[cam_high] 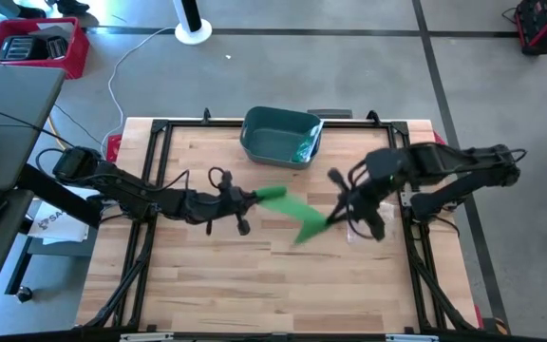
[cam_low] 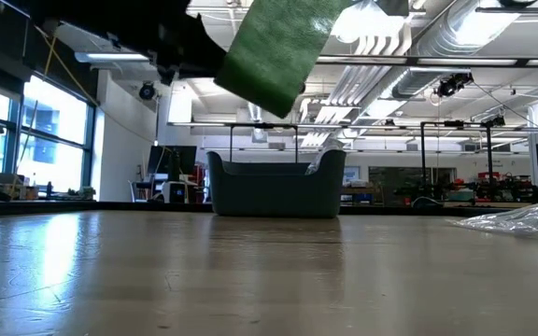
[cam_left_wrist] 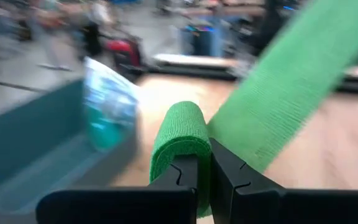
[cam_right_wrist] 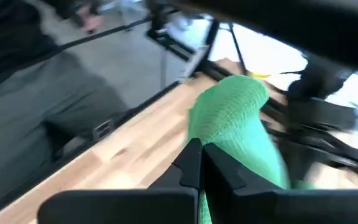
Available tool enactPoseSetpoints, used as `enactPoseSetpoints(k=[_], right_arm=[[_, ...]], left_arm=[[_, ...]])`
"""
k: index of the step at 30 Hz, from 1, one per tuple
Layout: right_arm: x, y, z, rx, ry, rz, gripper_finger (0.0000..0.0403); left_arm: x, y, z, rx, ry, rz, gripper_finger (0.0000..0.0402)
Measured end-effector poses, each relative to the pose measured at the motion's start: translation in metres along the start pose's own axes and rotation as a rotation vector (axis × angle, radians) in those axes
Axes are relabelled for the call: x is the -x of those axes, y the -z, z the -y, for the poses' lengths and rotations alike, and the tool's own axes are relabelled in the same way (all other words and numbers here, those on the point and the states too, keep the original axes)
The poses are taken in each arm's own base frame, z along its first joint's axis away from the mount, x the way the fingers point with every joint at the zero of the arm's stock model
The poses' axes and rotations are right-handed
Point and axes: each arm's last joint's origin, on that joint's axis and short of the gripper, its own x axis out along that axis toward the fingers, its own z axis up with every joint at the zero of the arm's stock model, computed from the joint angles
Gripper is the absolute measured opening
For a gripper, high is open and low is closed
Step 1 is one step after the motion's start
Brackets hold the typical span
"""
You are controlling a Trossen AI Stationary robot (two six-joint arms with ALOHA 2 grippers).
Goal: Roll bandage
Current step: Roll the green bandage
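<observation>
Green bandage [cam_high: 291, 209]: held above the table [cam_high: 254, 285] centre, long axis running left-far to right-near.
Left end effector [cam_high: 251, 199]: reaches rightward, clamped on bandage's left end.
Right end effector [cam_high: 330, 217]: reaches leftward, pinching the right end.

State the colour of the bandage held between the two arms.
Green; the bandage shows best in the left wrist view.

- In the low view the right gripper lies above the picture's top edge, and the green bandage [cam_low: 276, 51] is cut off there too.
- The teal bin's [cam_high: 275, 136] contents cannot be made out.
- The clear plastic wrapper [cam_low: 521, 219] runs past the low view's right edge.
- The room in both wrist views is smeared.
</observation>
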Motion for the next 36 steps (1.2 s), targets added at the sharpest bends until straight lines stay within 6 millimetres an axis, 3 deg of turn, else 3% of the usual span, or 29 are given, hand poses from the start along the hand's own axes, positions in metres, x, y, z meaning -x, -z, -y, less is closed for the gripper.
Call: enactPoseSetpoints(k=[10, 18, 23, 29, 32, 36], right_arm=[[0.012, 0.023, 0.05, -0.17, 0.196, -0.03, 0.0], [-0.001, 0.064, 0.094, -0.354, 0.232, -0.143, 0.0], [-0.039, 0.106, 0.11, -0.442, 0.071, -0.235, 0.0], [-0.103, 0.161, 0.101, -0.491, -0.149, -0.342, 0.0], [-0.124, 0.175, 0.094, -0.489, -0.231, -0.374, 0.0], [-0.131, 0.176, 0.087, -0.481, -0.295, -0.374, 0.0]], left_arm=[[0.011, 0.01, 0.021, 0.053, 0.37, -0.119, 0.0004], [0.027, 0.012, 0.041, 0.138, 0.559, -0.171, 0.0005], [0.047, 0.012, 0.06, 0.221, 0.646, -0.187, 0.0005], [0.068, 0.018, 0.075, 0.251, 0.6, -0.206, 0.0005], [0.071, 0.025, 0.074, 0.237, 0.538, -0.256, 0.0005], [0.07, 0.035, 0.07, 0.262, 0.481, -0.356, 0.0005]])
